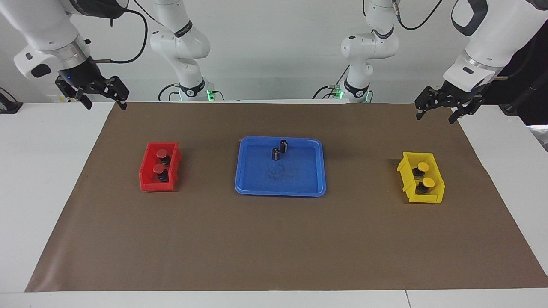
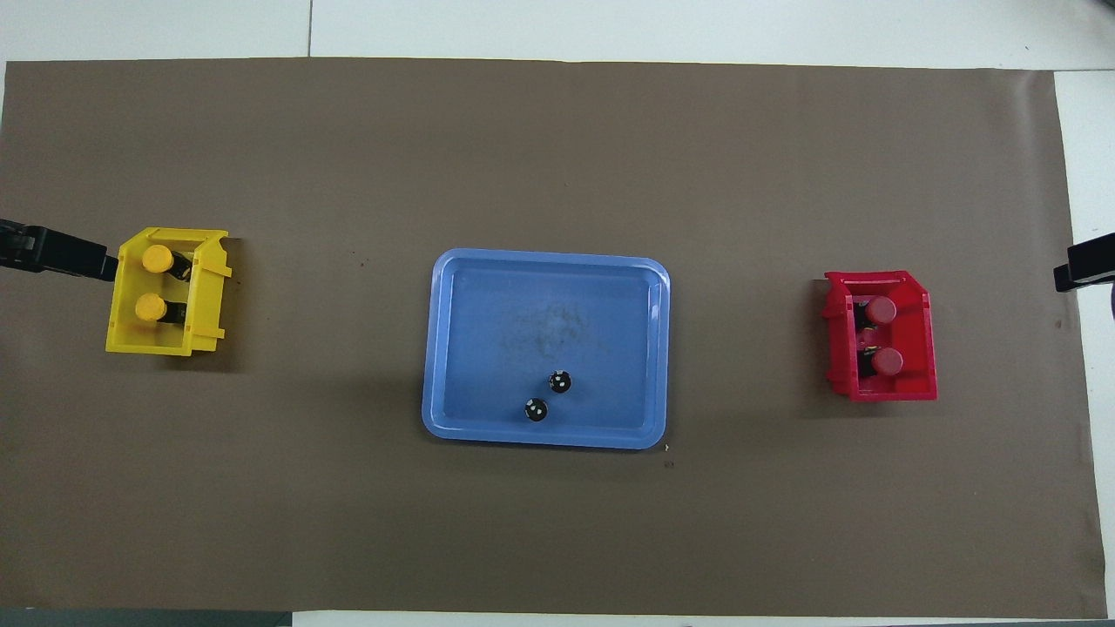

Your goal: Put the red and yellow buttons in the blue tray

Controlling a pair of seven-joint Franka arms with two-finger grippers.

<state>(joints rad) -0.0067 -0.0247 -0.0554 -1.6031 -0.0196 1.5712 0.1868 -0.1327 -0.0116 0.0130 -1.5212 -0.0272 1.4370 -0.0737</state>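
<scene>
Fingers are spread on both grippers, and neither holds anything. The left gripper (image 1: 443, 112) hangs near the edge of the brown mat (image 1: 274, 248) at the left arm's end of the table, the right gripper (image 1: 105, 102) near the edge at the right arm's end.

The blue tray (image 1: 280, 190) lies mid-mat with two dark cylinders (image 1: 279, 150) standing in it. Toward the right arm's end from the tray, two red buttons (image 1: 161, 161) sit in the red bin (image 1: 147, 177). Toward the left arm's end, two yellow buttons (image 1: 425, 174) sit in the yellow bin (image 1: 436, 177).
</scene>
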